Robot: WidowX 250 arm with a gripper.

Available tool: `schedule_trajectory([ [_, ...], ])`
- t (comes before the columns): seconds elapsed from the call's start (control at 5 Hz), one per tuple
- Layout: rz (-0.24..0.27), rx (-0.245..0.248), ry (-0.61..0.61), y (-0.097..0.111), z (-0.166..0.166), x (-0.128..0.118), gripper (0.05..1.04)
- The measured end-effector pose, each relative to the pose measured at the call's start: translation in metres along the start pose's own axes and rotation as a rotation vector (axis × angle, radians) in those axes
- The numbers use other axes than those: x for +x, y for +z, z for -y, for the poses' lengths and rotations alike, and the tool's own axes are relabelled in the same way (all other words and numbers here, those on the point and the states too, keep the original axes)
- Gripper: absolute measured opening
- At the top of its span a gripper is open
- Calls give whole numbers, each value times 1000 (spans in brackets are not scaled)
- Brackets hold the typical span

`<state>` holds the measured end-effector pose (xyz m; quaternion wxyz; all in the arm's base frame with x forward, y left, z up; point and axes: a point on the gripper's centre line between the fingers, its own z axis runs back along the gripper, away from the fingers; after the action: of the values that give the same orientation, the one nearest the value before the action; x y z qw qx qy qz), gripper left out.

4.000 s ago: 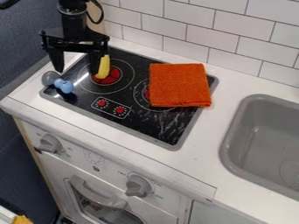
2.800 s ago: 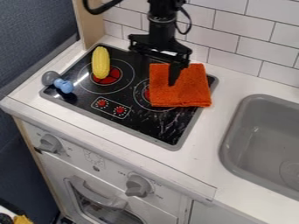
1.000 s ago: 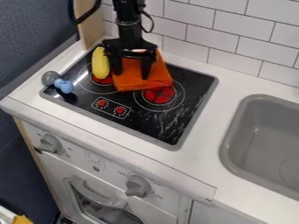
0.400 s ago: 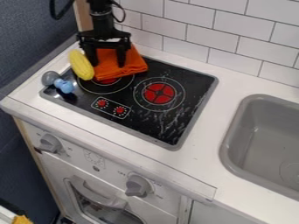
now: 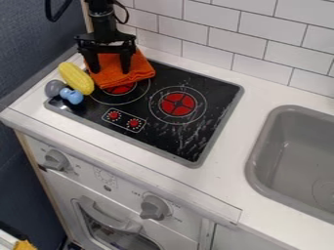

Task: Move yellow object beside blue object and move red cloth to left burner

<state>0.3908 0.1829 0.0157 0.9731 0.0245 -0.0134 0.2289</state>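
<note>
My gripper (image 5: 110, 71) points downward over the rear left part of the cooktop (image 5: 202, 140). State of the fingers (image 5: 125, 63): released, 2 in total, spread apart, with an open gap between them. The orange-red cloth (image 5: 120, 76) lies bunched and folded directly below and behind my fingers, and its material is visible in the gap; contact between fingertips and cloth cannot be confirmed. The cloth extends past my fingers toward the right of the view and forward, where its front edge overlaps the rear portion of the left burner (image 5: 122, 90). The front portion of that burner is exposed, just forward of my fingertips. The yellow corn (image 5: 76, 78) is located just beside my fingers, on the left of the view, tilted diagonally, with its lower end nearer the front. The blue object (image 5: 72, 95) is forward and to the left of my fingers, at the front left corner of the cooktop, just beside the lower end of the corn. A gray rounded object (image 5: 54, 88) adjoins the blue object on the side farther from my fingers. The right burner (image 5: 177, 104) is positioned forward and to the right of my fingers, uncovered. 2 red printed dials (image 5: 124, 119) are forward of my fingers, near the front edge of the cooktop. The gray sink (image 5: 255, 161) is well apart from my fingers, to the right.
</note>
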Motion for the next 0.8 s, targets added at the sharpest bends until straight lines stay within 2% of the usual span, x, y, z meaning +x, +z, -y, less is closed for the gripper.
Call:
schedule_trajectory([
  [0.2,3,2,-3,2,-1,-5,1002],
  [0.4,16,-16,8,12,2,-5,1000],
  [0.6,72,-54,22,43,6,-4,1000],
  [0.8,113,-32,46,64,1,-6,1000],
])
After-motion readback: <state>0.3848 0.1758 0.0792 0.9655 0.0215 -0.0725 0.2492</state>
